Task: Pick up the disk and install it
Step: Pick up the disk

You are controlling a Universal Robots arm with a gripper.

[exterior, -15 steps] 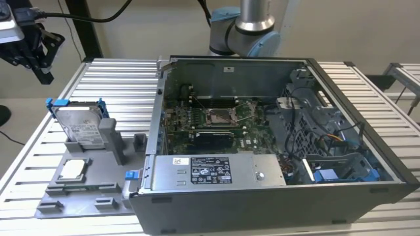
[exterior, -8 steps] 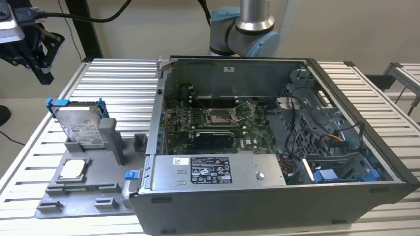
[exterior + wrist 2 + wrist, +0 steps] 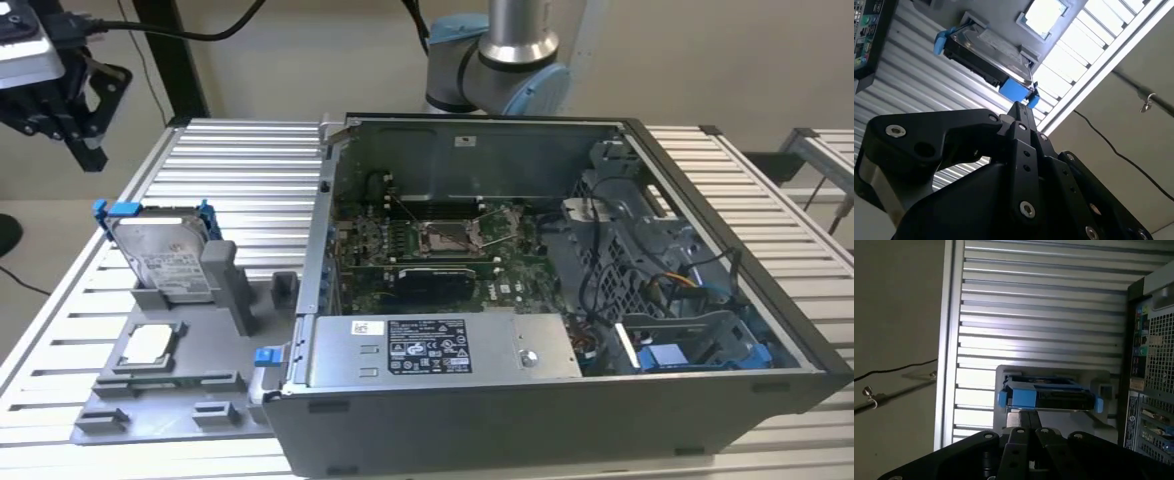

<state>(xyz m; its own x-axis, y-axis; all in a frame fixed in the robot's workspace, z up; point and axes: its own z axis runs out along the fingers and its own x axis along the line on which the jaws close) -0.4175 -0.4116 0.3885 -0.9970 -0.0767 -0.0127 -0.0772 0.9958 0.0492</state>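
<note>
The disk (image 3: 167,255) is a silver-grey hard drive with a white label in a blue carrier frame. It leans upright in a slot of the grey holder (image 3: 180,385) on the exterior view's left. My black gripper (image 3: 83,135) hangs well above it and further toward the exterior view's left, touching nothing. Its fingers look pressed together, with nothing between them. Beyond the fingertips, both wrist views show the disk (image 3: 986,55) (image 3: 1049,396) edge-on with its blue frame ends.
An open computer case (image 3: 694,405) fills the middle and the exterior view's right, with the motherboard (image 3: 441,245), a grey labelled power-supply box (image 3: 441,350) and a drive cage (image 3: 681,345) inside. A small square chip (image 3: 150,343) lies on the grey holder. The table (image 3: 234,165) is ribbed aluminium.
</note>
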